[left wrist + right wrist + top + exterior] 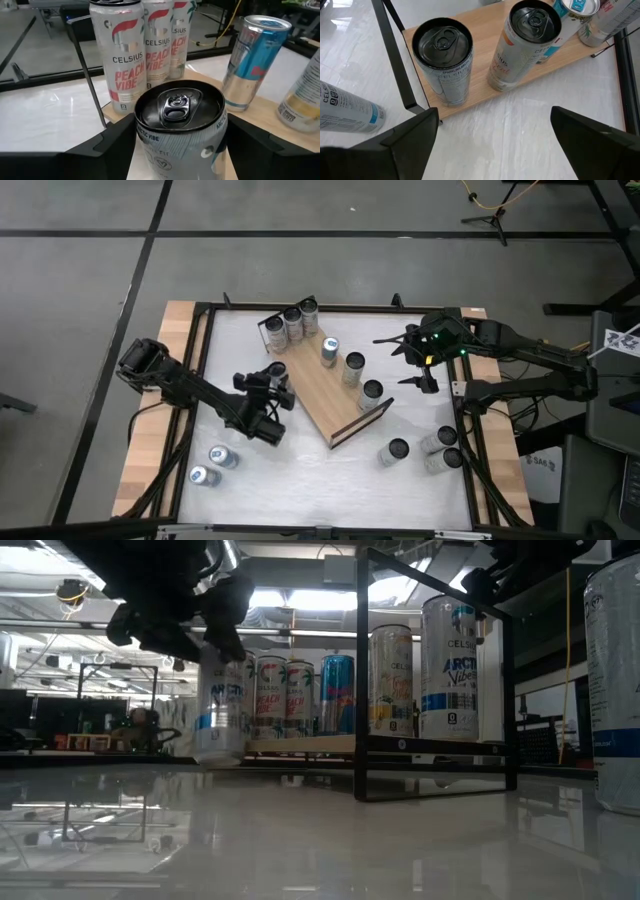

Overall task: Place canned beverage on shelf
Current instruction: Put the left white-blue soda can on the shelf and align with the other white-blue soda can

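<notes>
Six cans [353,367] on shelf [318,390], three cans [437,442] right, two cans [212,464] left

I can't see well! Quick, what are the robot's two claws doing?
Left gripper: closed on an Arctic Vibe can, beside the shelf.
Right gripper: open, holding nothing, above the table.

held can [180,125]: base cut off by wrist-view edge
right-hand can [615,680]: cropped at low-view edge
table cans [210,465]: labels too small to read
shelf [300,744]: top hidden behind cans, low view

Upright can [277,371] seemingly at wooden shelf's [318,395] edge.
</notes>
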`<action>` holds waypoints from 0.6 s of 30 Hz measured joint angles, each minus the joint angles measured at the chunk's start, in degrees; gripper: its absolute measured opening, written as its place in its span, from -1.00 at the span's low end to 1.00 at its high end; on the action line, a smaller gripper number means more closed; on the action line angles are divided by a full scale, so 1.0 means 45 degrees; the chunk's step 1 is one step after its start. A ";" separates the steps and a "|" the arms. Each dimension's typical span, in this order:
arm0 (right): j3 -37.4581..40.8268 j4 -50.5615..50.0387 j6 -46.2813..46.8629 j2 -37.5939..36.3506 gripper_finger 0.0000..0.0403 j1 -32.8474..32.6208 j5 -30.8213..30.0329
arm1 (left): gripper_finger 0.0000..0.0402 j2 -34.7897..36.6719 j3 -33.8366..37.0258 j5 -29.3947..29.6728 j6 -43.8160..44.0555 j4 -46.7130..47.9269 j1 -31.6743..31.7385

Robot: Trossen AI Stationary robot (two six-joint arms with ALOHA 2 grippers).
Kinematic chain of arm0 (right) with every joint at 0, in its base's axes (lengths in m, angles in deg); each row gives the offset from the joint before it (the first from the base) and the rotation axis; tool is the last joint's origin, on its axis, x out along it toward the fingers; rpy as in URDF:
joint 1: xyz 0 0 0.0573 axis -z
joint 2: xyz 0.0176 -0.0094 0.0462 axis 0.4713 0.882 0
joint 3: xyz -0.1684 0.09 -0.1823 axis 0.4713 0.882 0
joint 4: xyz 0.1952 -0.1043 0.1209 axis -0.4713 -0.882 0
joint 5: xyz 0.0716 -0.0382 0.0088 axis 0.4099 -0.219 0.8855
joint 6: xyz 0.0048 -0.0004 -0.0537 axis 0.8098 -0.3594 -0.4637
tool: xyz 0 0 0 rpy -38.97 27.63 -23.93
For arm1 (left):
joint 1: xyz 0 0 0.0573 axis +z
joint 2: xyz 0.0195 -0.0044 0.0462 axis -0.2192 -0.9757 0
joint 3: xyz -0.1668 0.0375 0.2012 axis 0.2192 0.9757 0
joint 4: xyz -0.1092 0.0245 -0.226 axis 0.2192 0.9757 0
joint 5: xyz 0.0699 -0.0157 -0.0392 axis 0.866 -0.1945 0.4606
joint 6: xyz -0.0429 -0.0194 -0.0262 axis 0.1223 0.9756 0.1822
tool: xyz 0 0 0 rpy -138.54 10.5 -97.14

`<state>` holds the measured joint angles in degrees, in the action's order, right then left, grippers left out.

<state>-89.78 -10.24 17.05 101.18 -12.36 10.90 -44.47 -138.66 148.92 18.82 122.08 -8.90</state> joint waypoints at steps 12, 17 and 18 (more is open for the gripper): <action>0.0002 0.0000 0.0000 0.0001 0.88 -0.0003 -0.0002 | 0.27 0.0010 0.0000 0.0355 -0.0644 -0.0062 -0.0563; -0.0001 0.0000 0.0000 0.0004 0.88 -0.0002 0.0000 | 0.27 0.0010 -0.0184 0.0379 -0.1251 -0.0007 -0.1013; 0.0000 0.0000 0.0000 0.0001 0.88 0.0001 0.0001 | 0.27 0.0010 -0.0343 0.0379 -0.1502 -0.0009 -0.1095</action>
<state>-89.78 -10.24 17.05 101.19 -12.35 10.90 -44.42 -140.21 150.62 12.06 122.04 -13.83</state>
